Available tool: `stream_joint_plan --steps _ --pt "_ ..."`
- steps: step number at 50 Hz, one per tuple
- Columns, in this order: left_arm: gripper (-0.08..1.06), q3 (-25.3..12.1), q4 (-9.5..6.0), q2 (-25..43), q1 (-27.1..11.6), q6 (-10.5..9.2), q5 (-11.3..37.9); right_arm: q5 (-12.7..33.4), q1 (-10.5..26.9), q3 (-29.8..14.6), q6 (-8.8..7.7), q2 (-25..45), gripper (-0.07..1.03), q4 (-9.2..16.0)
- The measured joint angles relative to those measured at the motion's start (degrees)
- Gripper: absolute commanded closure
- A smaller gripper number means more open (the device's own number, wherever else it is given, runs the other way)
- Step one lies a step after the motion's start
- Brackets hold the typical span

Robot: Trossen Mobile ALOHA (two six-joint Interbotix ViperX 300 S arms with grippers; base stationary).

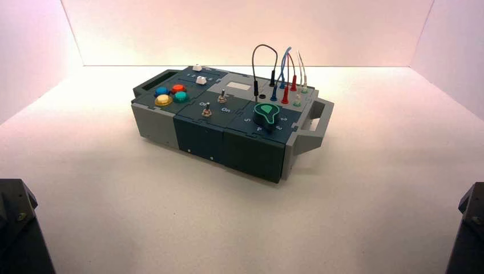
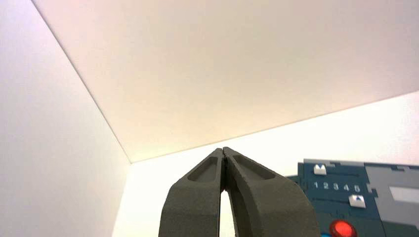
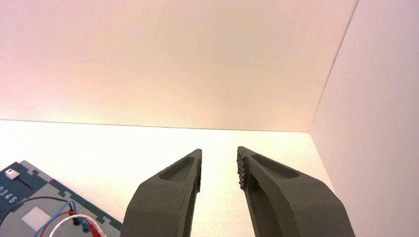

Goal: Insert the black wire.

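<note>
Right gripper (image 3: 219, 154), parted and empty, apart from the box (image 1: 228, 114) bearing the arched black wire (image 1: 265, 45).

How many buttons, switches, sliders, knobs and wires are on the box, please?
Round coloured plastic buttons: 4
Metal toggle switches: 2
White plastic sliders: 2
Green-and-black pointed knob: 1
Thin arched wires (black, blue, red, white): 4
Total: 13

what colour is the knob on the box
Green on top, on a dark base; the knob shows best in the high view.
</note>
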Motion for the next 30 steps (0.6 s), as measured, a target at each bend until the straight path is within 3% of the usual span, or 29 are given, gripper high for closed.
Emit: stream_joint_plan --steps 7,16,30 --pt "1.01 0.6 -0.88 -1.3 0.4 -1.41 -0.9 -0.2 0.0 0.0 0.00 0.0 0.56 0.1" --pt "1.01 1.1 -1.49 -2.9 0.8 -5.01 -1.1 -0.3 -0.2 0.0 0.00 0.0 0.56 0.1" --pt "1.01 1.1 -1.41 -3.3 0.8 -5.27 -1.1 -0.3 -0.2 0.0 0.00 -0.1 0.56 0.1"
